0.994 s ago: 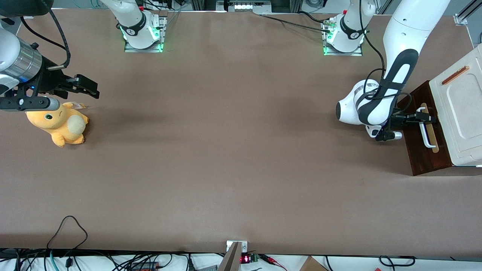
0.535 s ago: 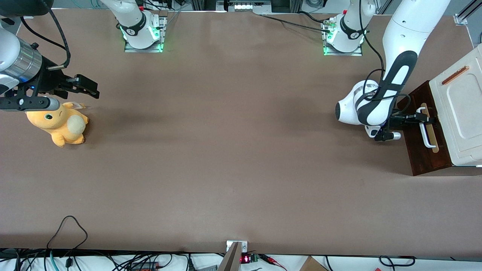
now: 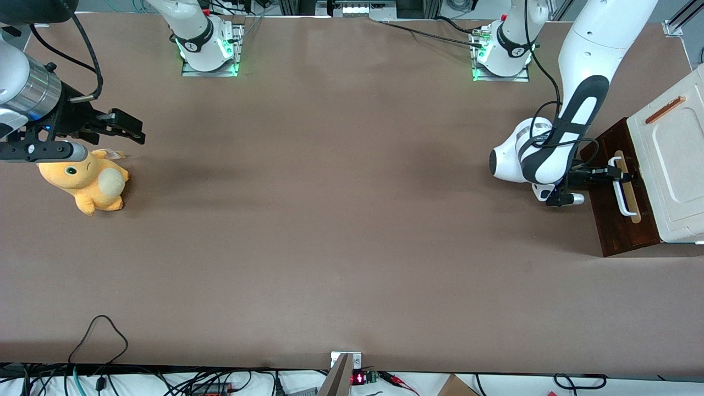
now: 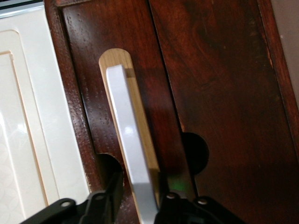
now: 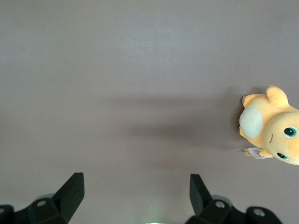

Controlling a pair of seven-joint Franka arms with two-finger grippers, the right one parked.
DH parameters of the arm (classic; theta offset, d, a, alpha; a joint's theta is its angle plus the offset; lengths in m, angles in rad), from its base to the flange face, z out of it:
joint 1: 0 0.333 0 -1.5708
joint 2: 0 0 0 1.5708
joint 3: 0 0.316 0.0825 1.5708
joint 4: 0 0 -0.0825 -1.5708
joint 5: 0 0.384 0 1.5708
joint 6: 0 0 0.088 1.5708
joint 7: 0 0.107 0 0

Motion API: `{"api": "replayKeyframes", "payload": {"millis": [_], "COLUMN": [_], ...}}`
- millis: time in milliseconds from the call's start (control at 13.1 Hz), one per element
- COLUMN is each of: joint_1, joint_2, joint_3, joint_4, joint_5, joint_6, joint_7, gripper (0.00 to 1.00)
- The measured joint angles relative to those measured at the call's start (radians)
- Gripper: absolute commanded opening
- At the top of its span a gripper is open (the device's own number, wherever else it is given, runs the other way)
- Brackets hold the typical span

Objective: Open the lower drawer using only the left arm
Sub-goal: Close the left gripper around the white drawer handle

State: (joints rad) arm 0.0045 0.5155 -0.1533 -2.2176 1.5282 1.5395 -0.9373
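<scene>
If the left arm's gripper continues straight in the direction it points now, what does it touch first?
The gripper points at the lower drawer, its fingers on either side of the white bar handle. Going on, it would probably meet the handle first; depth is unclear.

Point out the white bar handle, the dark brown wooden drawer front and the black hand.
White bar handle [image 4: 127,140], left wrist view, mid-bar.
Dark brown wooden drawer front [image 4: 219,84], left wrist view, bare panel.
Black hand [image 3: 619,175], front view, fingertips at handle.

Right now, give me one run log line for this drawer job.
stage: grasping | claw: at white bar handle, fingers either side | lower drawer: front still shut | left arm: low over table
</scene>
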Motion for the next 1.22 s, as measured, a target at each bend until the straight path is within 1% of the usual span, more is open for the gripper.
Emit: {"api": "replayKeyframes", "payload": {"millis": [153, 382, 535, 1070, 1223], "joint_1": [0.000, 0.001, 0.001, 0.001, 0.001], "joint_2": [0.003, 0.004, 0.004, 0.002, 0.000], "joint_3": [0.000, -0.001, -0.001, -0.007, -0.017], "joint_4": [0.000, 0.000, 0.000, 0.005, 0.010], "joint_5": [0.000, 0.000, 0.000, -0.007, -0.021], "joint_6": [0.004, 0.007, 0.007, 0.015, 0.015], "joint_7": [0.000, -0.024, -0.024, -0.024, -0.023], "gripper": [0.11, 0.07, 0.00, 0.00, 0.00]}}
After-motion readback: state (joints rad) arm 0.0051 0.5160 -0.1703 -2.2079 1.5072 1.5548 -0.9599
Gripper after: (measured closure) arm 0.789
